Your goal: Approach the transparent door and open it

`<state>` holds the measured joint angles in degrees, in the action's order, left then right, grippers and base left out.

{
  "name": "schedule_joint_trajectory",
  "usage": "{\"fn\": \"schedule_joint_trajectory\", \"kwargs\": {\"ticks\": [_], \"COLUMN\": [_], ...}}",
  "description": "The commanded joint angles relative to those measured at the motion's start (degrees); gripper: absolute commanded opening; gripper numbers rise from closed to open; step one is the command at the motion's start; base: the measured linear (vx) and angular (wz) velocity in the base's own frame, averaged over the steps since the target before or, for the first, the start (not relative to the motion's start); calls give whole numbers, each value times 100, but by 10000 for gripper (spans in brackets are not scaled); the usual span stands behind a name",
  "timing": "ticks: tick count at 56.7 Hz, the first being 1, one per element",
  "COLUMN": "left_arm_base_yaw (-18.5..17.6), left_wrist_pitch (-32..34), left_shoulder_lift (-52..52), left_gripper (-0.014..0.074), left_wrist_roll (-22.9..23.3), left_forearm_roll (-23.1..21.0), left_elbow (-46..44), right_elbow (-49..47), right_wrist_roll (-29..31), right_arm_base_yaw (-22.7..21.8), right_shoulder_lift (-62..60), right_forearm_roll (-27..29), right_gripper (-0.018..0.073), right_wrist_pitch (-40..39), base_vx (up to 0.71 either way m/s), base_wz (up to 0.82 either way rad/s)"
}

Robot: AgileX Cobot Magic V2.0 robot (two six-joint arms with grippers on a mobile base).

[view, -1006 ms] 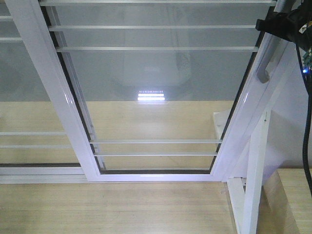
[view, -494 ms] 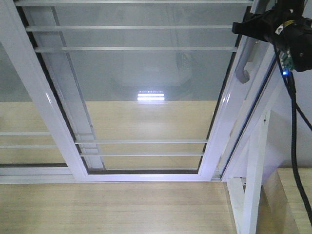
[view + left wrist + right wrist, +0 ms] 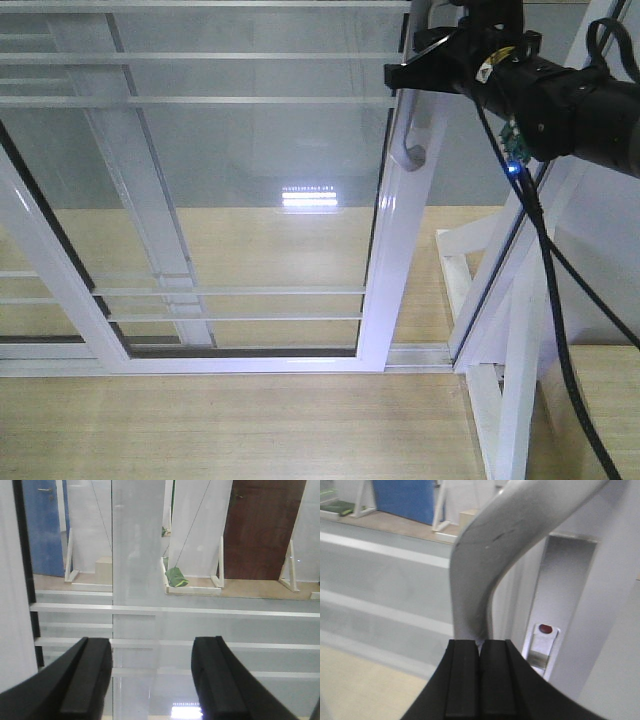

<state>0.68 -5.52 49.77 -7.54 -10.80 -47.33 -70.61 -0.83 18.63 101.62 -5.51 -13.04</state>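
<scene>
The transparent door (image 3: 250,160) is a glass panel in a white frame with thin white bars. Its curved silver handle (image 3: 412,140) hangs on the right stile. My right gripper (image 3: 412,68) reaches in from the upper right and sits at the handle. In the right wrist view this gripper (image 3: 480,650) is shut, pads together with nothing between them, tips against the handle (image 3: 485,555), beside the lock plate (image 3: 542,645). My left gripper (image 3: 152,655) is open, facing the glass and its bars (image 3: 210,612).
A second white-framed glass panel (image 3: 50,270) overlaps on the left. A white support frame (image 3: 520,380) stands at the lower right, with a black cable (image 3: 560,330) hanging in front. Through the glass stand blue (image 3: 42,525) and brown (image 3: 260,525) doors.
The door has slid left across the view, and my right arm has moved left with its handle. A gap has opened between the door's stile and the right frame.
</scene>
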Motion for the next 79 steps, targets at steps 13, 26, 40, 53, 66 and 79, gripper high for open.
{"fn": "schedule_joint_trajectory", "kwargs": {"ticks": [13, 26, 40, 53, 66, 79], "left_arm_base_yaw": [-25, -25, -141, -650, -1492, -1512], "left_wrist_pitch": [344, -14, -676, -341, 2006, 2706], "left_shoulder_lift": [-44, -44, -44, 112, 1946, 3087], "left_gripper": [486, 486, 486, 482, 482, 482], "left_wrist_roll": [48, -344, -451, -463, -439, -404], "left_forearm_roll": [-47, -45, -51, -54, -257, -244], "left_elbow": [-219, -219, -219, -219, -219, -574], "right_elbow": [-172, -166, 1057, 2923, 4113, 4113], "right_wrist_roll": [47, 83, 341, 281, 312, 328], "right_arm_base_yaw": [359, 290, 290, 290, 290, 290], "right_shoulder_lift": [-689, -1746, -3396, -5176, -7169, -7236], "right_forearm_roll": [-452, -531, -529, -481, -536, -562], "right_gripper": [-8, -8, -8, -6, -6, -6], "right_wrist_pitch": [-172, 1206, 1053, 870, 1864, 1997], "base_vx": [0, 0, 0, 0, 0, 0], "base_wz": [0, 0, 0, 0, 0, 0]}}
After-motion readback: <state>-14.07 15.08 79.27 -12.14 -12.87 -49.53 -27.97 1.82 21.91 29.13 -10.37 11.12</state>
